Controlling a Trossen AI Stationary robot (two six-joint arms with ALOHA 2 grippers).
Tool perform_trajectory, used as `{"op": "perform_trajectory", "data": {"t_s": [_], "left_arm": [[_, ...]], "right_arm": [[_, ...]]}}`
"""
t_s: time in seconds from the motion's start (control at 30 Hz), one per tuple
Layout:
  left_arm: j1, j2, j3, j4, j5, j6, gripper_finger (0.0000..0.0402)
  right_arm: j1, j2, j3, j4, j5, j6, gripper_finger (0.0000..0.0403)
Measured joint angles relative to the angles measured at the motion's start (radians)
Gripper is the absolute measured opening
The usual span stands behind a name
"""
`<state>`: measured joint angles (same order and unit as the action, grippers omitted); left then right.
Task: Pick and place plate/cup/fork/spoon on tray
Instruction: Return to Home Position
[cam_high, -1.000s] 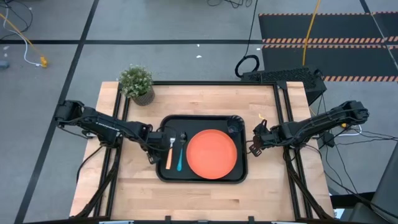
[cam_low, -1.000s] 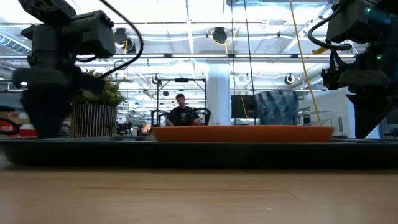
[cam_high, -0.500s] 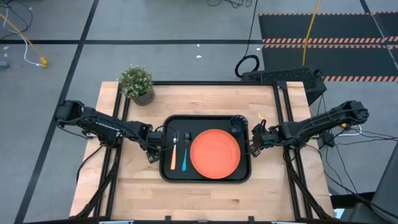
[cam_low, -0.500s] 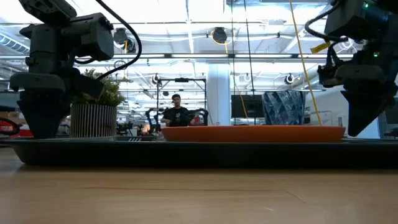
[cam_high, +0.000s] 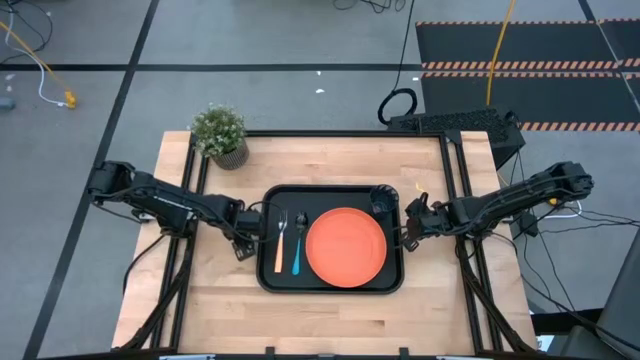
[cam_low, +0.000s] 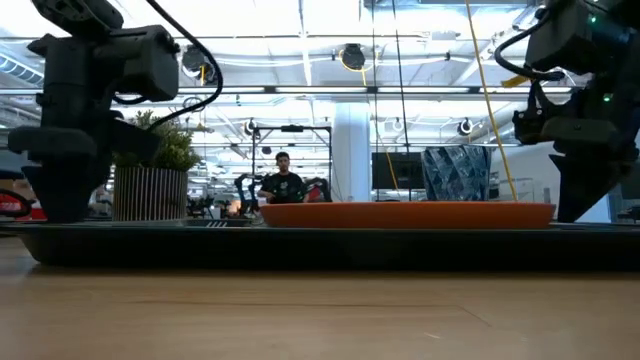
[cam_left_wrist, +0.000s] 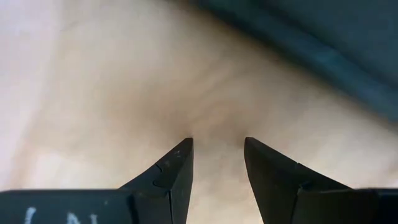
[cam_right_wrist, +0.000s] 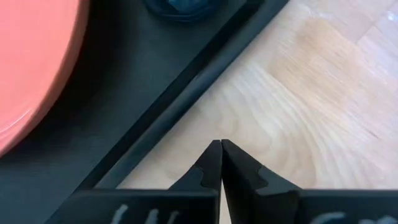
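- Back-left corner of table (cam_high: 320, 165): plant (cam_high: 220, 133) in pot, well apart from tray (cam_high: 330, 288).
- Just left of tray: left gripper (cam_high: 247, 236), low over bare wood. Fingers (cam_left_wrist: 177, 171) a narrow gap apart, nothing btwn them. Tray rim near in wrist view.
- Mid-table: tray, long side running left-right, w/ all four items on it.
- Left part of tray: fork (cam_high: 281, 240), tines toward back, orange handle toward front.
- Just right of fork: spoon (cam_high: 298, 244), roughly parallel, bowl toward back, blue handle toward front. Can't tell if touching fork.
- Ctr-right of tray: plate (cam_high: 345, 246), lying flat, near spoon.
- Back-right corner of tray: cup (cam_high: 382, 203), upright, just beside plate edge.
- Just right of tray: right gripper (cam_high: 405, 236), fingers (cam_right_wrist: 208, 168) pressed together, holding nothing, tips over wood beside rim.
- Beyond table in low view: person (cam_low: 283, 182) far off in room.
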<state>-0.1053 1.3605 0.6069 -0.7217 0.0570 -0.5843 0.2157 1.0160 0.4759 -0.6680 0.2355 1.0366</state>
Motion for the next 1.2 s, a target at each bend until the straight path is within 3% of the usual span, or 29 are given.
{"op": "perform_trajectory", "data": {"t_s": [0.27, 0.43, 0.6, 0.7, 0.93, 1.2], "left_arm": [[0.016, -0.054, 0.073, -0.276, -0.181, -0.042, 0.0147], [0.005, -0.173, 0.135, -0.277, -0.327, 0.004, 0.0147], [-0.03, -0.364, 0.139, -0.118, -0.511, 0.13, 0.0147], [-0.052, -0.496, 0.111, -0.005, -0.554, 0.202, 0.0147], [-0.087, -0.798, -0.031, 0.28, -0.566, 0.36, 0.0147], [-0.1, -1.139, -0.301, 0.559, -0.545, 0.477, 0.0147]], "right_arm": [[0.0, -0.046, 0.048, -0.1, 0.001, -0.029, 0.0], [0.002, -0.079, 0.171, -0.289, 0.026, -0.052, 0.0], [0.032, -0.119, 0.274, -0.324, 0.081, -0.149, 0.0], [0.066, -0.159, 0.289, -0.269, 0.108, -0.197, 0.0], [0.176, -0.31, 0.272, 0.01, 0.208, -0.371, 0.0], [0.28, -0.518, 0.107, 0.327, 0.293, -0.648, 0.0]]}}
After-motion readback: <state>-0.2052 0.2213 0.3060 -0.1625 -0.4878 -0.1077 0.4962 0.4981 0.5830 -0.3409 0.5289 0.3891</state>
